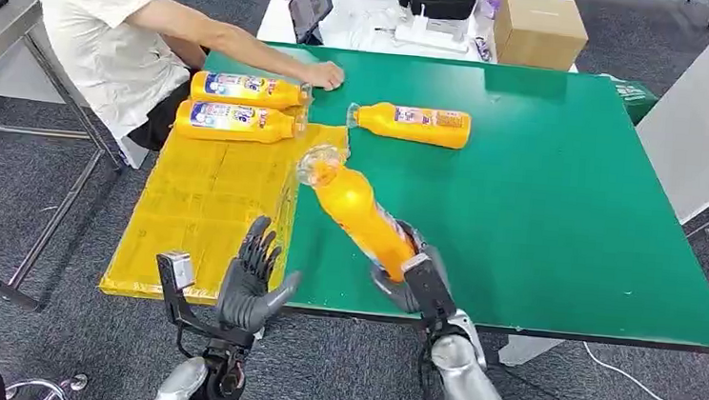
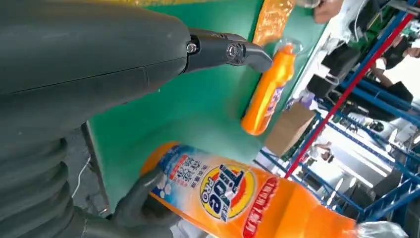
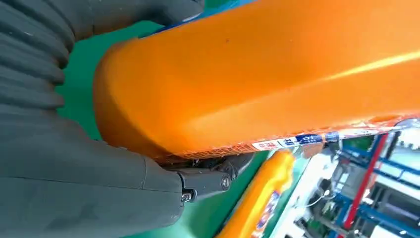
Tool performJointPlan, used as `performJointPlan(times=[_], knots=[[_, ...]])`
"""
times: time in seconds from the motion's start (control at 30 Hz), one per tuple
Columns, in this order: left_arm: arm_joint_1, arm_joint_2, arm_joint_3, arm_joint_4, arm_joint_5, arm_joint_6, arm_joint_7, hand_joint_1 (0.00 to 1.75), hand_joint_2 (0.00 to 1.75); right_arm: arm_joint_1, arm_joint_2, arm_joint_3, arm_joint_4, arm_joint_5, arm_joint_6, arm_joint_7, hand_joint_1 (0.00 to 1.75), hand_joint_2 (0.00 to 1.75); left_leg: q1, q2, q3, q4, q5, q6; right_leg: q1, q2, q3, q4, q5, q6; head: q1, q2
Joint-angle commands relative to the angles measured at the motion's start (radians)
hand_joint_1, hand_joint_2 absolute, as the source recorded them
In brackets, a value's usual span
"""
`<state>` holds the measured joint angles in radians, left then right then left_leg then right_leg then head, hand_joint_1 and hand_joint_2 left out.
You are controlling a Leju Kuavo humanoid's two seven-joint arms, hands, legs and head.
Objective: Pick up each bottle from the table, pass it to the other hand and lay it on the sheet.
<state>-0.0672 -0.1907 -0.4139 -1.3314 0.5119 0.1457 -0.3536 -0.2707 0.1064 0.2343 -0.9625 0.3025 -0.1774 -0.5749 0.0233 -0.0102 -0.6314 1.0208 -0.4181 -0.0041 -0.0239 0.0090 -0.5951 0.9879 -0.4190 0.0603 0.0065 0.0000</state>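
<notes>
My right hand (image 1: pixel 408 279) grips the base of an orange bottle (image 1: pixel 355 210), tilted with its clear cap toward the yellow sheet (image 1: pixel 197 211); the same bottle (image 3: pixel 277 74) crosses the right wrist view, and its label shows on the bottle (image 2: pixel 233 191) in the left wrist view. My left hand (image 1: pixel 254 278) is open at the table's near edge, fingers spread upward, a short gap left of the bottle. Two orange bottles (image 1: pixel 245 89) (image 1: pixel 233 122) lie side by side at the sheet's far end. Another bottle (image 1: pixel 412 124) lies on the green table (image 1: pixel 560 207).
A person in a light shirt sits at the far left, one hand (image 1: pixel 322 73) resting on the table beside the laid bottles. A cardboard box (image 1: pixel 538 29), a tablet and dark cases stand on a white table behind. A metal table (image 1: pixel 1 29) stands at left.
</notes>
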Motion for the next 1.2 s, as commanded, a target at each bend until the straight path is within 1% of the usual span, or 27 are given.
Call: performJointPlan(times=[0.03, 0.07, 0.1, 0.13, 0.17, 0.2, 0.23, 0.27, 0.4, 0.43, 0.47, 0.57, 0.6, 0.7, 0.73, 0.77, 0.8, 0.87, 0.93, 0.97, 1.0, 1.03, 1.07, 1.1, 1.13, 1.17, 1.2], knots=[[-0.041, 0.037, -0.089, 0.042, -0.051, 0.002, -0.014, 0.00, 1.75, -0.031, 0.004, 0.149, 0.030, 0.009, 0.042, 0.003, 1.75, 1.75, 0.000, 0.002, 0.004, -0.001, -0.001, 0.002, 0.001, 0.001, 0.003, -0.001, -0.001, -0.003, 0.000, 0.000], [-0.052, 0.039, -0.104, 0.048, -0.084, 0.018, -0.024, 0.00, 1.75, -0.035, 0.012, 0.176, 0.041, 0.022, 0.038, 0.002, 1.75, 1.75, 0.000, 0.002, 0.002, -0.001, -0.001, 0.001, 0.000, 0.001, 0.002, -0.001, 0.000, -0.002, 0.000, 0.000], [-0.060, 0.037, -0.108, 0.054, -0.100, 0.030, -0.036, 0.00, 1.75, -0.038, 0.020, 0.200, 0.050, 0.034, 0.036, -0.001, 1.75, 1.75, 0.000, 0.003, 0.005, -0.001, -0.002, 0.002, 0.001, 0.001, 0.004, -0.001, -0.001, -0.003, 0.000, 0.000], [-0.065, 0.035, -0.110, 0.056, -0.105, 0.029, -0.041, 0.00, 1.75, -0.043, 0.027, 0.228, 0.062, 0.044, 0.036, -0.002, 1.75, 1.75, 0.000, 0.003, 0.003, 0.000, -0.001, 0.001, 0.001, 0.001, 0.002, -0.001, 0.000, -0.003, 0.000, 0.000], [-0.066, 0.031, -0.112, 0.052, -0.108, 0.023, -0.044, 0.00, 1.75, -0.052, 0.028, 0.269, 0.076, 0.059, 0.042, -0.010, 1.73, 1.75, 0.000, 0.003, 0.005, -0.001, -0.002, 0.001, 0.001, 0.001, 0.004, -0.001, -0.001, -0.004, 0.000, 0.000], [-0.069, 0.030, -0.119, 0.048, -0.110, 0.020, -0.045, 0.00, 1.75, -0.056, 0.036, 0.294, 0.089, 0.072, 0.033, -0.010, 1.75, 1.75, 0.000, 0.003, 0.004, -0.001, -0.001, 0.001, 0.001, 0.002, 0.003, -0.001, -0.001, -0.003, 0.000, 0.000], [-0.070, 0.026, -0.121, 0.045, -0.108, 0.016, -0.044, 0.00, 1.75, -0.061, 0.042, 0.316, 0.096, 0.092, 0.018, -0.014, 1.73, 1.75, 0.001, 0.004, 0.003, -0.001, -0.001, 0.001, 0.001, 0.002, 0.003, -0.001, 0.000, -0.003, 0.000, 0.000], [-0.071, 0.023, -0.119, 0.045, -0.103, 0.015, -0.041, 0.00, 1.75, -0.064, 0.045, 0.324, 0.101, 0.095, 0.014, -0.014, 1.75, 1.75, 0.000, 0.004, 0.005, -0.001, -0.002, 0.001, 0.001, 0.002, 0.004, -0.001, -0.001, -0.004, -0.001, 0.000], [-0.090, 0.010, -0.116, 0.078, -0.088, 0.017, -0.034, 0.00, 1.75, -0.075, 0.049, 0.388, 0.122, 0.123, -0.007, -0.021, 1.75, 1.75, 0.000, 0.002, 0.003, -0.001, -0.001, 0.001, 0.001, 0.001, 0.002, -0.001, 0.000, -0.002, 0.000, 0.000], [-0.096, 0.009, -0.118, 0.090, -0.087, 0.019, -0.033, 0.00, 1.75, -0.073, 0.049, 0.396, 0.123, 0.121, -0.015, -0.024, 1.75, 1.75, 0.001, 0.002, 0.005, -0.001, -0.001, 0.002, 0.001, 0.000, 0.005, -0.002, -0.001, -0.003, 0.000, 0.000], [-0.096, 0.009, -0.118, 0.090, -0.087, 0.019, -0.033, 0.00, 1.75, -0.073, 0.049, 0.396, 0.123, 0.121, -0.015, -0.024, 1.75, 1.75, 0.000, 0.001, 0.003, -0.001, 0.000, 0.001, 0.001, -0.001, 0.003, -0.001, 0.000, -0.002, 0.000, 0.000], [-0.097, 0.009, -0.119, 0.095, -0.087, 0.019, -0.033, 0.00, 1.75, -0.072, 0.046, 0.399, 0.122, 0.118, -0.016, -0.024, 1.75, 1.75, 0.000, 0.002, 0.005, -0.001, -0.001, 0.002, 0.001, 0.000, 0.004, -0.002, -0.001, -0.003, 0.000, 0.000], [-0.097, 0.009, -0.119, 0.094, -0.086, 0.019, -0.033, 0.00, 1.75, -0.073, 0.044, 0.399, 0.122, 0.118, -0.016, -0.024, 1.75, 1.75, 0.000, 0.001, 0.001, -0.001, 0.000, 0.001, 0.000, 0.000, 0.001, -0.001, 0.000, -0.002, 0.000, 0.000], [-0.097, 0.009, -0.119, 0.094, -0.086, 0.019, -0.033, 0.00, 1.75, -0.073, 0.044, 0.399, 0.122, 0.118, -0.016, -0.024, 1.75, 1.75, 0.000, 0.000, 0.001, -0.001, 0.000, 0.001, 0.000, -0.001, 0.001, -0.001, 0.000, -0.002, 0.000, 0.000], [-0.097, 0.009, -0.119, 0.094, -0.086, 0.019, -0.033, 0.00, 1.75, -0.073, 0.044, 0.399, 0.122, 0.118, -0.016, -0.024, 1.75, 1.75, 0.000, 0.001, 0.006, -0.001, -0.002, 0.002, 0.002, -0.002, 0.006, -0.002, -0.002, -0.005, 0.000, 0.000], [-0.097, 0.008, -0.117, 0.093, -0.084, 0.025, -0.037, 0.00, 1.75, -0.075, 0.041, 0.407, 0.120, 0.109, -0.011, -0.025, 1.75, 1.75, 0.000, 0.001, 0.002, -0.001, -0.001, 0.001, 0.001, -0.001, 0.002, -0.001, -0.001, -0.002, 0.000, 0.000], [-0.098, 0.005, -0.114, 0.095, -0.078, 0.026, -0.037, 0.00, 1.75, -0.075, 0.041, 0.413, 0.120, 0.107, -0.010, -0.026, 1.75, 1.75, 0.000, 0.001, 0.004, -0.001, -0.001, 0.001, 0.001, -0.001, 0.004, -0.001, -0.001, -0.003, 0.000, 0.000], [-0.104, 0.001, -0.112, 0.097, -0.063, 0.020, -0.039, 0.00, 1.75, -0.076, 0.043, 0.430, 0.134, 0.103, -0.009, -0.025, 1.75, 1.75, 0.000, 0.000, 0.002, -0.001, 0.000, 0.001, 0.000, -0.001, 0.002, -0.001, -0.001, -0.002, 0.000, 0.000], [-0.106, 0.000, -0.111, 0.087, -0.034, -0.015, -0.043, 0.00, 1.75, -0.077, 0.043, 0.443, 0.155, 0.098, -0.018, -0.036, 1.75, 1.75, 0.000, 0.000, 0.002, -0.001, 0.000, 0.001, 0.001, -0.001, 0.002, -0.001, -0.001, -0.002, 0.000, 0.000], [-0.100, 0.001, -0.106, 0.074, 0.024, -0.076, -0.019, 0.00, 1.75, -0.079, 0.045, 0.451, 0.169, 0.090, -0.015, -0.051, 1.75, 1.75, 0.000, 0.000, 0.003, -0.001, -0.001, 0.001, 0.001, -0.001, 0.003, -0.001, -0.001, -0.003, 0.000, 0.000], [-0.097, 0.003, -0.102, 0.067, 0.050, -0.107, -0.016, 1.75, 1.75, -0.080, 0.046, 0.453, 0.175, 0.086, -0.013, -0.058, 1.66, 1.75, 0.000, 0.001, 0.002, -0.001, 0.000, 0.001, 0.001, -0.001, 0.002, -0.001, -0.001, -0.002, 0.000, 0.000], [-0.088, 0.011, -0.101, 0.046, 0.081, -0.165, -0.027, 1.75, 1.75, -0.080, 0.050, 0.461, 0.189, 0.082, -0.007, -0.072, 1.54, 1.75, 0.000, 0.000, 0.003, -0.001, -0.001, 0.001, 0.001, -0.001, 0.003, -0.001, -0.001, -0.002, 0.000, 0.000], [-0.082, 0.012, -0.098, 0.038, 0.092, -0.181, -0.027, 1.75, 1.75, -0.079, 0.051, 0.464, 0.194, 0.077, -0.001, -0.073, 1.31, 1.75, 0.000, 0.001, 0.005, -0.001, -0.001, 0.002, 0.001, -0.001, 0.004, -0.001, -0.001, -0.003, 0.000, 0.000], [-0.077, 0.012, -0.094, 0.027, 0.101, -0.199, -0.029, 1.75, 1.75, -0.078, 0.053, 0.466, 0.198, 0.074, 0.003, -0.076, 0.05, 1.75, 0.001, 0.001, 0.006, -0.001, -0.002, 0.002, 0.002, -0.001, 0.006, -0.002, -0.002, -0.004, 0.000, 0.000], [-0.069, 0.010, -0.087, 0.013, 0.110, -0.211, -0.034, 1.75, 1.75, -0.073, 0.055, 0.467, 0.201, 0.072, 0.003, -0.079, 0.00, 1.75, 0.001, 0.002, 0.008, -0.002, -0.002, 0.002, 0.002, -0.001, 0.008, -0.002, -0.002, -0.005, 0.000, 0.000], [-0.065, 0.009, -0.082, 0.004, 0.114, -0.215, -0.036, 1.75, 1.75, -0.066, 0.056, 0.469, 0.201, 0.073, 0.000, -0.081, 0.00, 1.75, 0.001, 0.002, 0.004, -0.001, -0.001, 0.001, 0.001, 0.000, 0.003, -0.001, -0.001, -0.003, 0.000, 0.000], [-0.060, 0.007, -0.077, -0.005, 0.121, -0.218, -0.037, 1.75, 1.75, -0.065, 0.056, 0.471, 0.202, 0.073, 0.001, -0.082, 0.00, 1.75, 0.001, 0.003, 0.009, -0.002, -0.003, 0.002, 0.002, 0.000, 0.008, -0.002, -0.002, -0.005, -0.001, 0.000]])
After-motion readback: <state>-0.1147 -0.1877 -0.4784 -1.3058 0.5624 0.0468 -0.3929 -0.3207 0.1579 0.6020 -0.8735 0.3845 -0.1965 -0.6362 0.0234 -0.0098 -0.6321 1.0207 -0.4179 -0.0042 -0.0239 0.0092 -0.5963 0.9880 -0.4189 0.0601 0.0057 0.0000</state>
